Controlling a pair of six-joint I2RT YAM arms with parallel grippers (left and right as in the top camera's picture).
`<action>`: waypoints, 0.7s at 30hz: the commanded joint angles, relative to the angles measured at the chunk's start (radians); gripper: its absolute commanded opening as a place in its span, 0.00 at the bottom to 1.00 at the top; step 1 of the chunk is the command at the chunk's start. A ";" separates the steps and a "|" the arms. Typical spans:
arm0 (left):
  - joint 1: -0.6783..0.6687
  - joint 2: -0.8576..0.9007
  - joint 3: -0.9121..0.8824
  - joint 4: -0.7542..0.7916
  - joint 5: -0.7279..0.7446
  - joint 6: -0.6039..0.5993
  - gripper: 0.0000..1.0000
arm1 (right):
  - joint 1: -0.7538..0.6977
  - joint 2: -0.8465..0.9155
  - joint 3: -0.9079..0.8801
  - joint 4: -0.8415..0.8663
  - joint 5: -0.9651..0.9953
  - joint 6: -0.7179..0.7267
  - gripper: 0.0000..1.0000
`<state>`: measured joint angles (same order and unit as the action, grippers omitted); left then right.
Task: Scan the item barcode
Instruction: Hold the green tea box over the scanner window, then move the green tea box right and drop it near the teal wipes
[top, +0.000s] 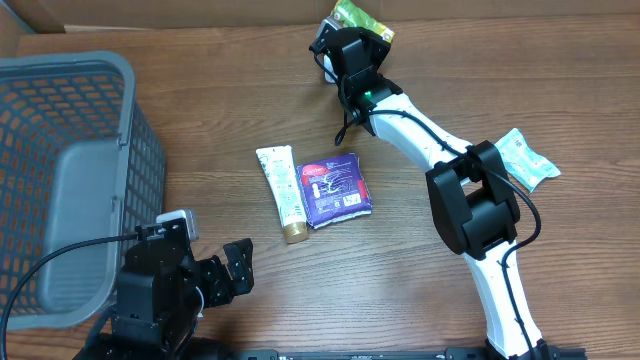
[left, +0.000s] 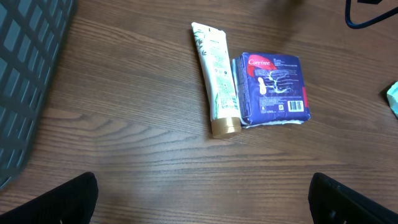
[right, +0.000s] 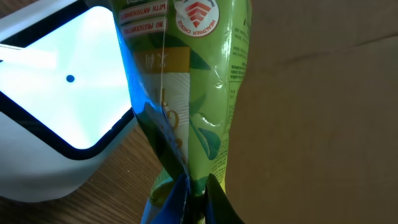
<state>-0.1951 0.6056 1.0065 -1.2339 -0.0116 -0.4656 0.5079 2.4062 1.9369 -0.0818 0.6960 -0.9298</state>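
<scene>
My right gripper (right: 199, 205) grips the green packet (right: 214, 87), standing lengthwise just beside the lit scanner (right: 56, 106); my left gripper (top: 232, 272) gapes, well apart.

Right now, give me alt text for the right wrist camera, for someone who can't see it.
The right gripper is shut on a green snack packet, holding it close beside a white barcode scanner whose window glows bright. Brown cardboard fills the right side of the view.
</scene>
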 joint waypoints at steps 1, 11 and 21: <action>-0.005 -0.011 -0.002 0.000 0.005 -0.006 1.00 | 0.029 -0.067 0.013 -0.009 0.026 0.038 0.04; -0.005 -0.011 -0.002 0.000 0.005 -0.006 0.99 | 0.057 -0.387 0.013 -0.387 -0.218 0.335 0.04; -0.005 -0.011 -0.002 -0.002 0.004 -0.006 1.00 | -0.014 -0.715 0.014 -0.818 -0.299 1.106 0.04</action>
<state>-0.1951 0.6056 1.0061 -1.2343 -0.0116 -0.4656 0.5362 1.7622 1.9324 -0.8433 0.4149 -0.1886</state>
